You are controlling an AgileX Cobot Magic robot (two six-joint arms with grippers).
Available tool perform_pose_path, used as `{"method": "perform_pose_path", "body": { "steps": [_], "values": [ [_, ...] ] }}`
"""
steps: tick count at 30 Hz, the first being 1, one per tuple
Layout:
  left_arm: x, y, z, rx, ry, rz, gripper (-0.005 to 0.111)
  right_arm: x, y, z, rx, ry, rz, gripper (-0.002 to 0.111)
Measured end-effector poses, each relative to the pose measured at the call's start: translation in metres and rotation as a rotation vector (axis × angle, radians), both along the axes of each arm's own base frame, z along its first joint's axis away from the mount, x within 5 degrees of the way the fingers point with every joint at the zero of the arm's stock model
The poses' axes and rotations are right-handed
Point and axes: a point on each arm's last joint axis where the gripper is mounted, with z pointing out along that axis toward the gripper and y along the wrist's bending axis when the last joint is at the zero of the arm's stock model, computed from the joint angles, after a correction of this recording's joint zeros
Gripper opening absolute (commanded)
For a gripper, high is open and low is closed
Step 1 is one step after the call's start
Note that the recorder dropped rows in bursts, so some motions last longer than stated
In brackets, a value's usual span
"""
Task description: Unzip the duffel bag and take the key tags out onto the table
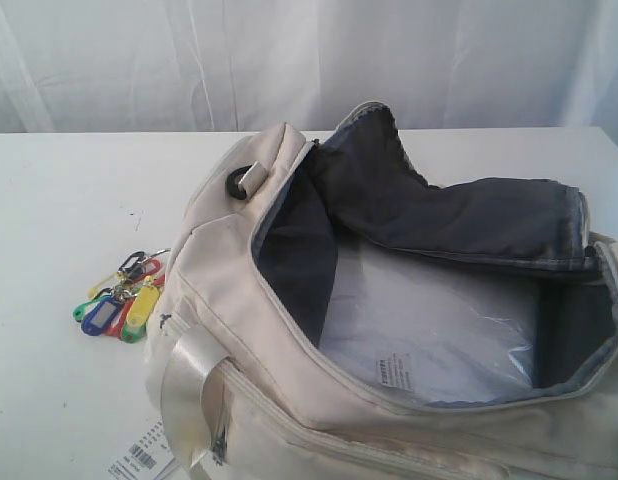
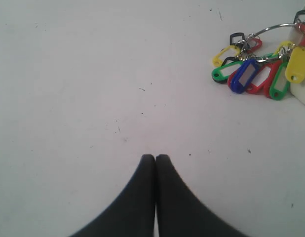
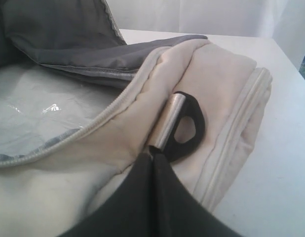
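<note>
The cream duffel bag (image 1: 249, 330) lies unzipped on the white table (image 1: 49, 200), its dark grey lining flap (image 1: 459, 215) folded back. The key tags (image 1: 124, 300) rest on the table just left of the bag, outside it. Neither gripper shows in the exterior view. In the left wrist view my left gripper (image 2: 155, 157) is shut and empty over bare table (image 2: 93, 74), some way from the key tags (image 2: 261, 69). My right gripper (image 3: 152, 154) is shut with its tips at the bag's end (image 3: 216, 79), right beside the black D-ring (image 3: 194, 123) and its satin loop (image 3: 168, 121).
Clear plastic film over white paper (image 1: 429, 320) lines the open bag's inside. A white barcode paper tag (image 1: 144, 460) lies at the front edge by a satin strap (image 1: 189, 390). A white curtain (image 1: 289, 60) hangs behind the table.
</note>
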Motion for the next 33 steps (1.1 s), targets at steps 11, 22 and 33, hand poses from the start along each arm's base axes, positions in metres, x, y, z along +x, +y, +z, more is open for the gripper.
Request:
{"method": "perform_pose_path", "body": {
  "steps": [11, 22, 33],
  "values": [
    [0.0012, -0.0022, 0.0014, 0.001, -0.029, -0.047, 0.0, 0.001, 0.0003, -0.0003, 0.006, -0.024, 0.0, 0.0],
    [0.0011, -0.003, 0.0014, 0.001, -0.029, -0.064, 0.0, 0.001, 0.0003, -0.0002, 0.007, -0.025, 0.0, 0.0],
    [0.0013, -0.0012, 0.0016, -0.005, -0.031, -0.022, 0.0, 0.0011, 0.0003, -0.0001, 0.007, -0.026, 0.0, 0.0]
  ]
}}
